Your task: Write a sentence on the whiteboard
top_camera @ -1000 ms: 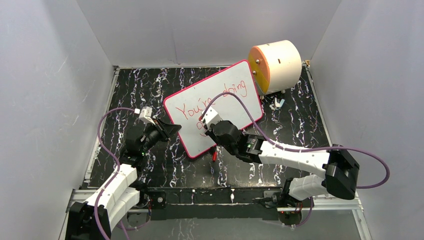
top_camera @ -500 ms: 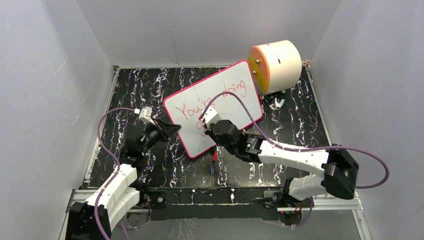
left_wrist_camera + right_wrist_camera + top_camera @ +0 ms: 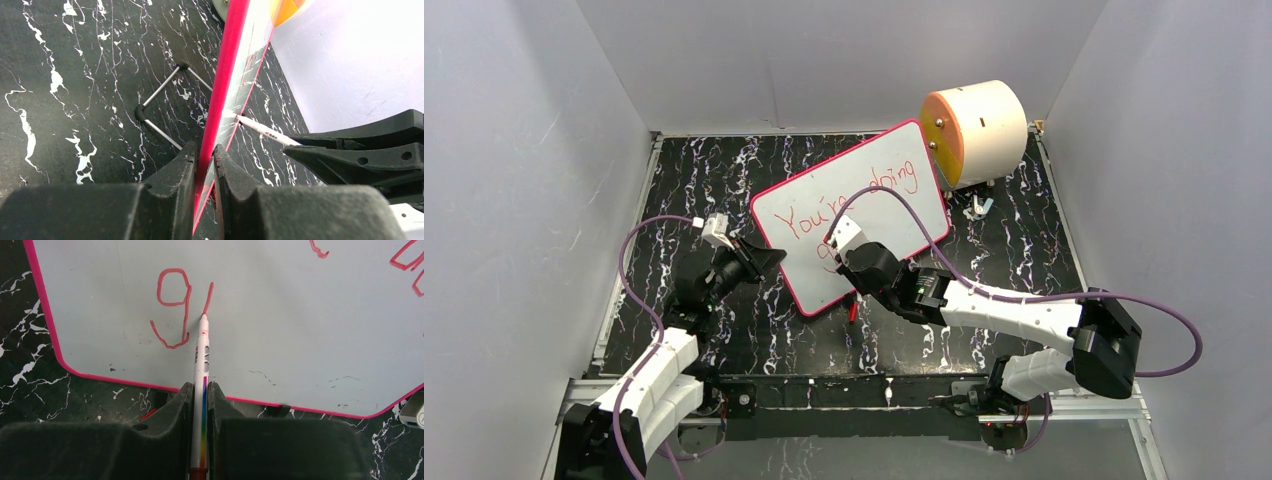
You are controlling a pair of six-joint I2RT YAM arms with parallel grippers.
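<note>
The whiteboard [image 3: 804, 270] stands tilted on the table, white with a pink-red frame. My left gripper [image 3: 774, 258] is shut on its left edge [image 3: 220, 100], with the frame pinched between the fingers [image 3: 204, 150]. The sentence [image 3: 809, 220] is in red and reads "You're doing" on the upper line. Lower down are a "g" [image 3: 172, 305] and a short stroke [image 3: 208, 296]. My right gripper [image 3: 849, 262] is shut on a white marker [image 3: 201, 355], whose red tip touches the board at the foot of that stroke. The marker [image 3: 262, 131] also shows in the left wrist view.
A cream cylinder with an orange face [image 3: 979, 130] lies behind the board's far right corner. A small metal clip [image 3: 979, 207] lies near it. A red cap [image 3: 852, 312] lies on the table below the board's lower edge. The board's wire stand [image 3: 160, 107] props it from behind. Grey walls enclose the table.
My right gripper with the marker has shifted very slightly over the board. The left gripper and the board have stayed put.
</note>
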